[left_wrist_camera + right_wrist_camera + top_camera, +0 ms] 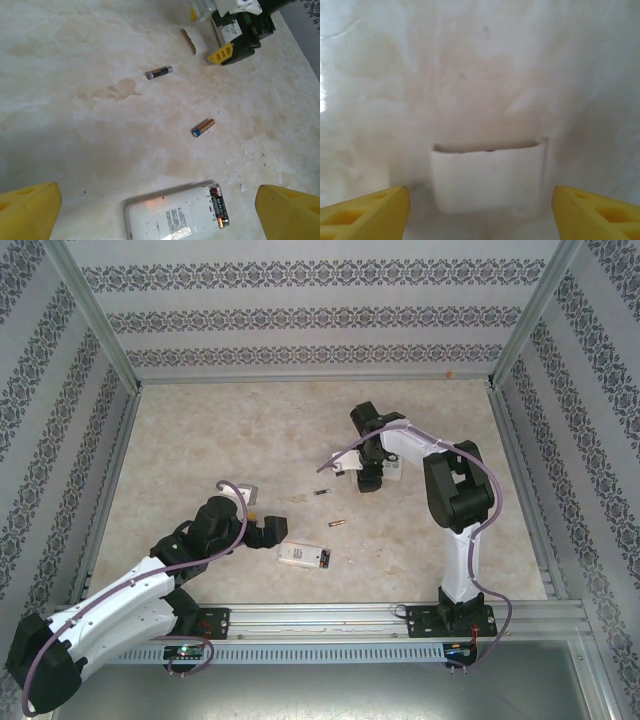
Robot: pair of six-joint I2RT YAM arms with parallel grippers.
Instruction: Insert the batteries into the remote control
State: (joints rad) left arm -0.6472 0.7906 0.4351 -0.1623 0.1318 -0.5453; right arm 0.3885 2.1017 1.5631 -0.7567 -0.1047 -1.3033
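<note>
Left hand (268, 531) hovers just beside the remote control (305, 556) near the front of the surface (200, 440), seen from above; the right hand (358, 472) hangs farther out, with the far battery (322, 492) and the near battery (338, 525) lying loose between them. From the left wrist, yellow fingers (27, 210) stand wide and empty over the remote control; the seated battery (218, 205) fills one slot of its open bay; the white cover (192, 40) lies beyond. From the right wrist, fingertips (365, 210) spread wide, gripping nothing, that cover lying between them; loading looks barely begun, with loose cells left to place.
</note>
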